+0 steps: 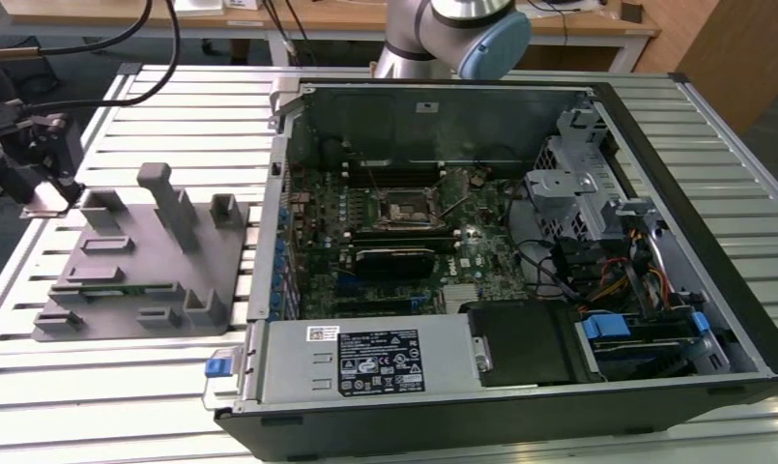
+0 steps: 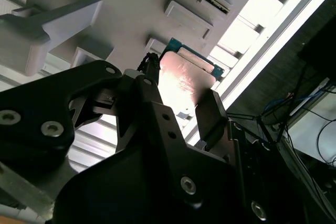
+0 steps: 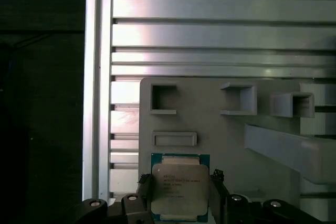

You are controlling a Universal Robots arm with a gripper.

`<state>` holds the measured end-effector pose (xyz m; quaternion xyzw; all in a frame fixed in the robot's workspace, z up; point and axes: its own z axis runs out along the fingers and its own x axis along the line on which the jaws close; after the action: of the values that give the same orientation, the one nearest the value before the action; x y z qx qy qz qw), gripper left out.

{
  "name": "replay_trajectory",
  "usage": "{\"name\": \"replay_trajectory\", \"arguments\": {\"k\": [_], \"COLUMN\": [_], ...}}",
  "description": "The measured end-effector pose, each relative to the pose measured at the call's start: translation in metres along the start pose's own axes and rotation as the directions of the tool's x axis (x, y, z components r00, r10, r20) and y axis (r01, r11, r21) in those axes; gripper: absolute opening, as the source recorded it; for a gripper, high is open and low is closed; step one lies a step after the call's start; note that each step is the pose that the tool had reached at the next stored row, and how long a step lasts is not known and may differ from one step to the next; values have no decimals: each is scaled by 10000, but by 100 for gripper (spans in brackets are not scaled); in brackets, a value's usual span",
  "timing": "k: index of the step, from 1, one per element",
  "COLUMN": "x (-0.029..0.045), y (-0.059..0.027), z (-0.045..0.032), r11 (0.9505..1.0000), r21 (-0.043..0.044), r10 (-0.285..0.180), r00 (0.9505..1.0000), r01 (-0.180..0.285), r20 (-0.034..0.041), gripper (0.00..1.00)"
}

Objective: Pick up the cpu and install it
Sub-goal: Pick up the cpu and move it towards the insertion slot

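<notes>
Gripping the cpu (image 3: 180, 192) by opposite edges, your gripper (image 3: 181, 179) is holding it at a corner of the grey fixture (image 3: 236, 145); the open computer case (image 1: 492, 425) is housing the motherboard (image 1: 479, 232).

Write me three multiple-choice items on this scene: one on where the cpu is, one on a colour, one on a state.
1. Where is the cpu?
A. between the fingers of the claw, above the grey fixture
B. inside the computer case
C. flat in a pocket of the fixture

2. What colour rims the cpu's silver top?
A. red
B. green
C. yellow

3. How is the computer case?
A. closed
B. standing upright
C. lying with its side open

Answers:
1 A, the fingers flank its edges in both wrist views.
2 B, a green board edge shows in the first wrist view.
3 C, the motherboard lies exposed in the exterior view.
</notes>
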<state>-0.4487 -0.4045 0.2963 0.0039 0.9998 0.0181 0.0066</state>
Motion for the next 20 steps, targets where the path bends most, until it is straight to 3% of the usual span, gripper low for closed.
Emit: {"name": "replay_trajectory", "arguments": {"k": [20], "x": [-3], "y": [20], "z": [-201], "r11": [10000], "r21": [0], "r10": [0], "r00": [10000], "r01": [0], "r20": [0], "gripper": [52]}}
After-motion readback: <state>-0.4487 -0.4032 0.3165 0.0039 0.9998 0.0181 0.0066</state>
